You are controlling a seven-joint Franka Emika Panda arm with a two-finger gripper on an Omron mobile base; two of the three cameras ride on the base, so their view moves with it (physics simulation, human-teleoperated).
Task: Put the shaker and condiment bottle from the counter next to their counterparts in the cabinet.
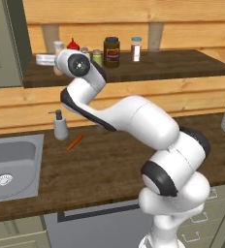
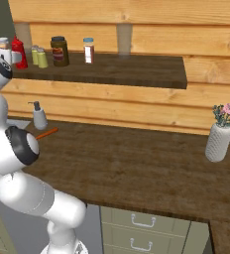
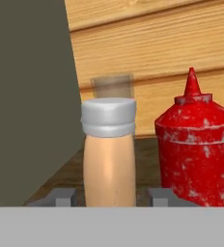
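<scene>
End effector (image 3: 112,197) up at the cabinet (image 3: 27,96), level with the dark shelf board (image 3: 145,159). Fingers (image 3: 61,197) parted, one on each side of the condiment bottle (image 3: 109,159). A narrow gap visible between each finger and the bottle wall, so open and not gripping.

Condiment bottle upright on the shelf board, directly ahead of the end effector and between its tips. White cap on top, peach body below.

Red squeeze bottle (image 3: 198,149) just beside the end effector's right tip in the hand view. Close to the condiment bottle, with a sliver of shelf showing between them.

Grey-green door on the opposite side of the end effector. Light plank back (image 3: 157,48) behind both bottles.

Further along the shelf, past the red bottle and away from the end effector: two small yellowish shakers (image 2: 39,57) side by side. Cannot tell which is the task's own. Then a dark brown jar (image 2: 59,51) and a white-labelled jar (image 2: 88,50).

Well below the end effector, the worktop (image 2: 137,163). On it a grey soap dispenser (image 2: 38,116), a thin orange item (image 2: 46,133) and a flower vase (image 2: 219,141) at the far end. Steel sink (image 1: 12,164) set in beneath the cabinet side.
</scene>
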